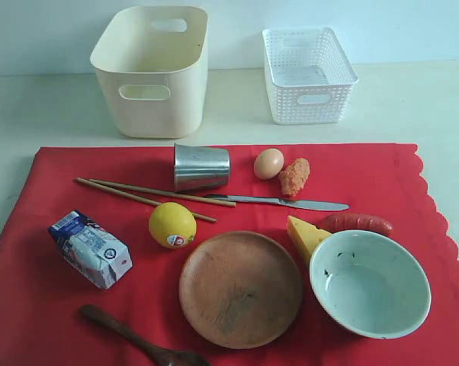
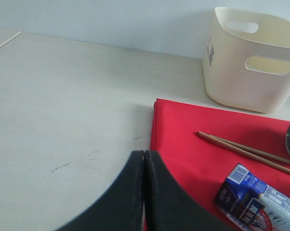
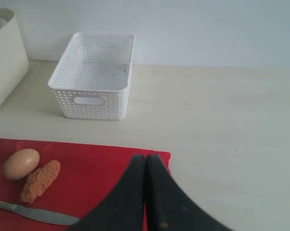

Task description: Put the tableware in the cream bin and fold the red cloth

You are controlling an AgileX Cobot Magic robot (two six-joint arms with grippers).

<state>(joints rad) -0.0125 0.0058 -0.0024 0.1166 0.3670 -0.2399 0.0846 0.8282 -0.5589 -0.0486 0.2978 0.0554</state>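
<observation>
Bins: two at the back of the table (image 1: 46, 107), the cream bin (image 1: 149, 72) on the left and a white basket (image 1: 309, 76) on the right, standing apart.
Cloth: one red cloth (image 1: 31, 297), spread flat in front of both bins and carrying everything else.
Tableware: six kinds, all on the cloth. One tumbler (image 1: 201, 167) lies on its side near the far edge. One pair of chopsticks (image 1: 149, 194) and one knife (image 1: 283, 202) lie just in front of it. One plate (image 1: 240, 290) and one bowl (image 1: 369, 284) sit side by side nearer, and one spoon (image 1: 134, 341) lies at the near left.
Foods: five, namely an egg (image 1: 268, 163), a breaded piece (image 1: 294, 177), a lemon (image 1: 172, 225), a cheese (image 1: 304, 236) and a sausage (image 1: 357, 223).
Carton: one (image 1: 90, 248), on the left of the cloth.
Edges: the cloth's right side is scalloped, and its far edge is straight and stops short of the bins.
Open room: there is bare tabletop between cloth and bins, beside the cloth's left edge, and past its far right corner.
Left gripper (image 2: 144, 154): clenched on nothing, raised short of the cloth's far left corner.
Right gripper (image 3: 145, 157): clenched on nothing, raised short of the far right corner.
</observation>
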